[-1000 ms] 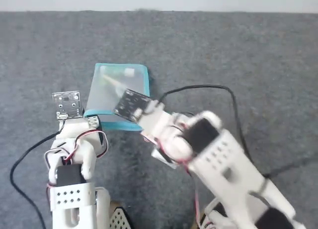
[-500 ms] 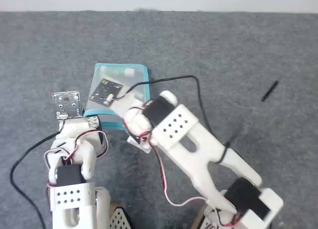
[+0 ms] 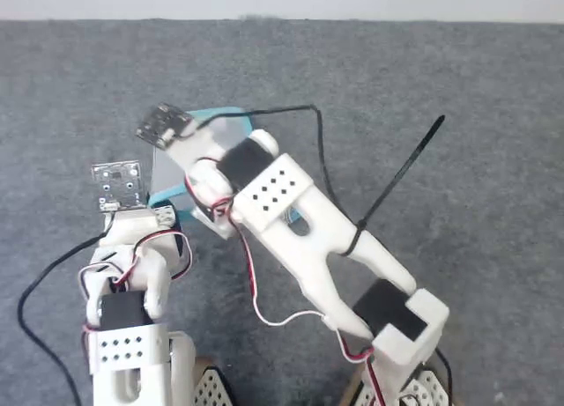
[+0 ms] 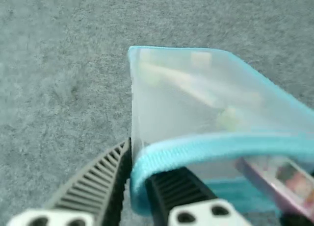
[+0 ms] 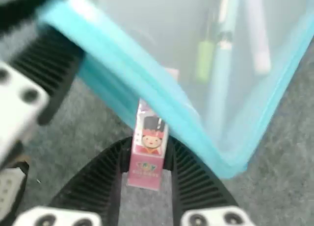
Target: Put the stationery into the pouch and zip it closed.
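A clear pouch (image 4: 196, 98) with a teal zip rim lies on the grey carpet, holding pens (image 5: 223, 64) and a green item (image 5: 205, 59). My left gripper (image 4: 140, 172) is shut on the pouch's near rim by its corner; in the high view it (image 3: 164, 214) sits at the pouch's near-left edge. My right gripper (image 5: 147, 150) is shut on a small pink eraser (image 5: 147, 160), whose tip touches the teal rim at the mouth. The eraser (image 4: 279, 174) also appears beside the rim in the left wrist view. The right arm (image 3: 264, 190) covers most of the pouch (image 3: 169, 170).
Grey carpet (image 3: 458, 80) spreads all around, open at the back and to the right. A black cable (image 3: 407, 170) sticks out from the right arm. The left gripper's fingers (image 5: 49, 64) stand close beside the eraser at the pouch mouth.
The right arm has swung left across the pouch; its wrist went from over the pouch's middle to its far-left corner. The left arm has stayed put on the rim.
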